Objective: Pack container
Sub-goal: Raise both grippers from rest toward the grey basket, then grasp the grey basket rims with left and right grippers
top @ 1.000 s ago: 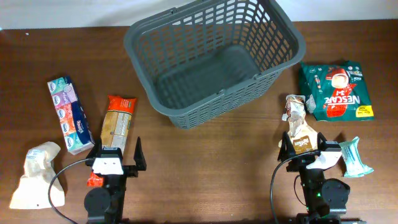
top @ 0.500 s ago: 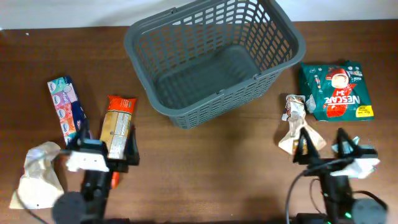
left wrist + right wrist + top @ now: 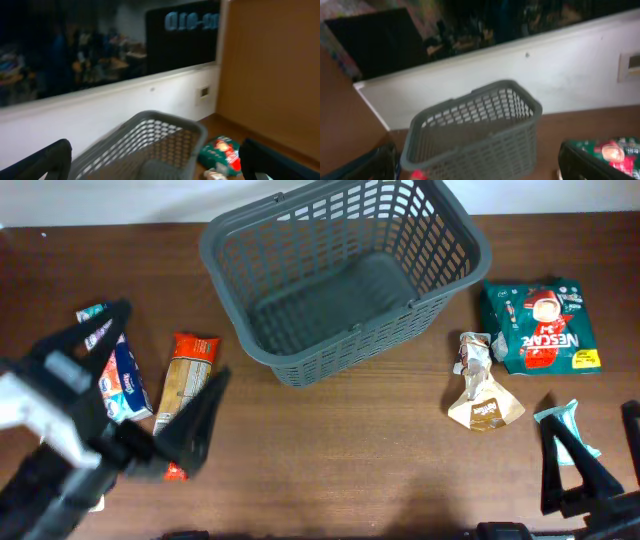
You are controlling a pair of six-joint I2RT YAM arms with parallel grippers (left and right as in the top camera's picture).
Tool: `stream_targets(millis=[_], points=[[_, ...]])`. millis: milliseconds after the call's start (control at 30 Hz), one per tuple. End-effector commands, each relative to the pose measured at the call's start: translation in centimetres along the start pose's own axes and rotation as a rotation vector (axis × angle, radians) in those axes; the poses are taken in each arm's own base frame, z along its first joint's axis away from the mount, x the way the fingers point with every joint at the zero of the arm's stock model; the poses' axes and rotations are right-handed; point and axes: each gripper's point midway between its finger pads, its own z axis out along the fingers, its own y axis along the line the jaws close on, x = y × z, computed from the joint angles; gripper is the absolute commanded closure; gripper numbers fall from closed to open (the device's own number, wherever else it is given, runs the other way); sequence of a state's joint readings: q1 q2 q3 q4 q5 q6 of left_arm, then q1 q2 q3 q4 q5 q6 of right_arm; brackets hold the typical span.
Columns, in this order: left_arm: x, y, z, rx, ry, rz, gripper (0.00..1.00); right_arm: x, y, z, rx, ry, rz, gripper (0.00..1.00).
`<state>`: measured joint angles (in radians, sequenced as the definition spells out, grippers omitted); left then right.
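Note:
The container (image 3: 330, 355), a large dark grey lattice basket, stands empty at the back centre of the table. My left gripper (image 3: 145, 385) hangs open and blurred high over the left side, above a blue-pink tissue pack (image 3: 122, 380) and an orange biscuit packet (image 3: 187, 375). My right gripper (image 3: 595, 455) is open at the front right, beside a teal packet (image 3: 568, 423). The left wrist view shows the container (image 3: 150, 117) ahead between open fingers (image 3: 45, 160). In the right wrist view the container (image 3: 470, 100) also lies ahead, with nothing between the fingers (image 3: 590, 160).
A green Nescafe bag (image 3: 540, 325) lies right of the basket, also seen as a green bag (image 3: 222, 152) in the left wrist view. A crumpled brown packet (image 3: 482, 390) lies just in front of it. A white wall runs behind the table.
Both arms have risen toward the camera and swung outward, left arm to the left, right arm to the right. The brown packet is now uncovered. Both grippers stayed open.

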<state>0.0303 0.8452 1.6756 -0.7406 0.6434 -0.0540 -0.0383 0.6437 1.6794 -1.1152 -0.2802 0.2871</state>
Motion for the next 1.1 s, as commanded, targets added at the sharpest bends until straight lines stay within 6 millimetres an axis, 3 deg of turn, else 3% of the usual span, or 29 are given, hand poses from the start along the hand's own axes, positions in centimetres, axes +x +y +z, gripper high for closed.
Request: stream_targets(millis=[0, 33, 67, 100, 133, 167, 200, 233, 267, 333, 467, 600, 700, 833, 933, 1067], points=[[-0.9, -3.4, -1.2, 0.158, -0.014, 0.008, 0.01, 0.6, 0.3, 0.6, -0.022, 0.052, 0.011, 0.01], [-0.8, -3.8, -1.3, 0.176, -0.009, 0.005, 0.01, 0.9, 0.2, 0.5, -0.019, 0.065, 0.014, 0.01], [-0.4, -4.0, -1.5, 0.183, 0.003, -0.006, 0.01, 1.3, 0.1, 0.5, -0.015, 0.079, 0.001, 0.08], [-0.1, -4.0, -1.5, 0.184, 0.014, -0.015, 0.0, 1.6, -0.1, 0.5, -0.005, 0.092, -0.023, 0.39], [0.1, -4.0, -1.4, 0.183, 0.025, -0.025, 0.16, 2.0, -0.7, 0.6, 0.024, 0.108, -0.026, 0.6], [0.8, -3.9, -1.3, 0.182, 0.047, -0.045, 0.39, 2.5, -1.6, 0.6, 0.069, 0.129, -0.014, 0.8], [1.3, -3.8, -1.3, 0.179, 0.065, -0.061, 0.54, 3.3, -2.7, 0.7, 0.131, 0.161, 0.0, 0.96], [2.8, -3.3, -1.1, 0.16, 0.118, -0.11, 0.86, 4.5, -4.3, 0.6, 0.216, 0.218, 0.011, 0.96], [3.6, -3.1, -1.0, 0.148, 0.146, -0.134, 0.98, 5.4, -5.2, 0.6, 0.26, 0.261, 0.016, 0.96], [6.4, -2.6, -0.7, 0.132, 0.232, -0.23, 0.98, 7.6, -7.1, 0.6, 0.368, 0.379, 0.048, 0.97], [10.7, -1.9, -0.2, 0.111, 0.358, -0.398, 0.98, 9.5, -9.5, 1.1, 0.508, 0.492, 0.114, 0.96], [16.4, -1.8, -0.4, 0.066, 0.535, -0.616, 0.98, 10.6, -10.3, 3.6, 0.534, 0.597, 0.147, 0.97], [18.9, -2.7, -1.3, 0.071, 0.639, -0.683, 0.98, 11.3, -11.2, 5.9, 0.551, 0.67, 0.155, 0.97], [20.0, -4.5, -2.3, 0.127, 0.719, -0.666, 0.98, 12.3, -11.8, 10.4, 0.516, 0.749, 0.172, 0.96], [21.2, -5.2, -3.0, 0.13, 0.79, -0.625, 0.98, 12.4, -10.6, 14.0, 0.374, 0.78, 0.153, 0.96], [22.5, -5.6, -3.6, 0.111, 0.864, -0.514, 0.98, 9.7, -8.2, 18.3, 0.182, 0.732, 0.136, 0.96]])
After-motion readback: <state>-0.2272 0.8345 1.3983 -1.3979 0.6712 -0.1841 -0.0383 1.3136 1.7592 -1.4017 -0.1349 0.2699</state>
